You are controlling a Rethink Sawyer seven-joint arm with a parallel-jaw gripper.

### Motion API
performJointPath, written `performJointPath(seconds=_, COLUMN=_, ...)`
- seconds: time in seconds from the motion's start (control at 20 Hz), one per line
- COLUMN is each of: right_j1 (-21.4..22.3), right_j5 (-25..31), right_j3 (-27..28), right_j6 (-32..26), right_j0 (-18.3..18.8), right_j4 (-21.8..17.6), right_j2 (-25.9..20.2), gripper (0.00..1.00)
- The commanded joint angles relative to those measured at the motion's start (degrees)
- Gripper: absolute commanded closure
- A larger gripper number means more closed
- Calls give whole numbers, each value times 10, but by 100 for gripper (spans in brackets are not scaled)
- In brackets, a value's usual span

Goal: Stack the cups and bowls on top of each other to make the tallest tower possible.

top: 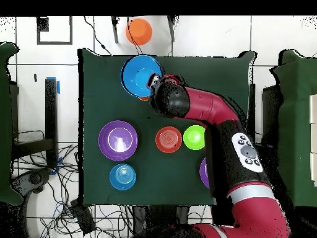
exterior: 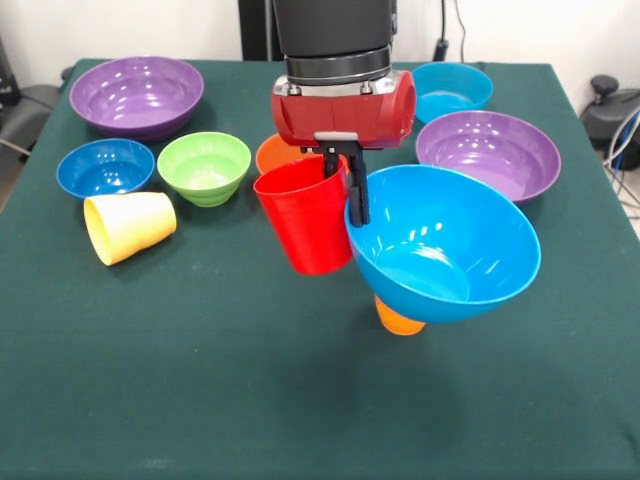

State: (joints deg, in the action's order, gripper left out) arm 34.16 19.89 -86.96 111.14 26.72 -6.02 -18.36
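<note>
Because the large blue bowl (exterior: 445, 245) is thin glossy plastic, you should treat it as light, stiff and slippery: it will not crush or break, but it can swing or slide in a pinch, and its only real handle is the rim wall. That is where your tool (exterior: 352, 190) has it now, the dark fingers (exterior: 357, 195) closed over the rim on the side toward the red cup (exterior: 303, 225), so the bowl hangs tilted with its opening facing the camera in the front view. It sits low over the orange cup (exterior: 397, 318), whose end shows just beneath the bowl's base; whether they touch you cannot tell. The red cup hangs tilted in the tool too, its wall pinched together with the bowl's rim, so watch that you do not knock it, since it is as light as the rest. On the bench (exterior: 200, 380) the yellow cup (exterior: 129, 226) lies on its side, near the green bowl (exterior: 205, 166) and the dark blue bowl (exterior: 104, 167). 2 purple bowls (exterior: 137, 95), a cyan bowl (exterior: 452, 90) and an orange bowl (exterior: 275, 152) behind the red cup stand apart, unstacked. Judging by this, the tower has barely begun.
</note>
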Motion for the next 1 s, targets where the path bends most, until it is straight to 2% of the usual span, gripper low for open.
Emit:
performJointPath(seconds=0.05, right_j1=-16, right_j5=64, right_j3=57, right_j6=-15, right_j0=-15, right_j4=-21, right_j2=-11, gripper=100)
performJointPath(seconds=0.2, right_j1=-23, right_j5=79, right_j3=82, right_j6=-13, right_j0=-26, right_j4=-21, right_j2=-4, gripper=100)
performJointPath(seconds=0.35, right_j1=-21, right_j5=86, right_j3=85, right_j6=-10, right_j0=-29, right_j4=-24, right_j2=2, gripper=100)
performJointPath(seconds=1.0, right_j1=2, right_j5=79, right_j3=37, right_j6=-16, right_j0=-11, right_j4=-32, right_j2=-3, gripper=100)
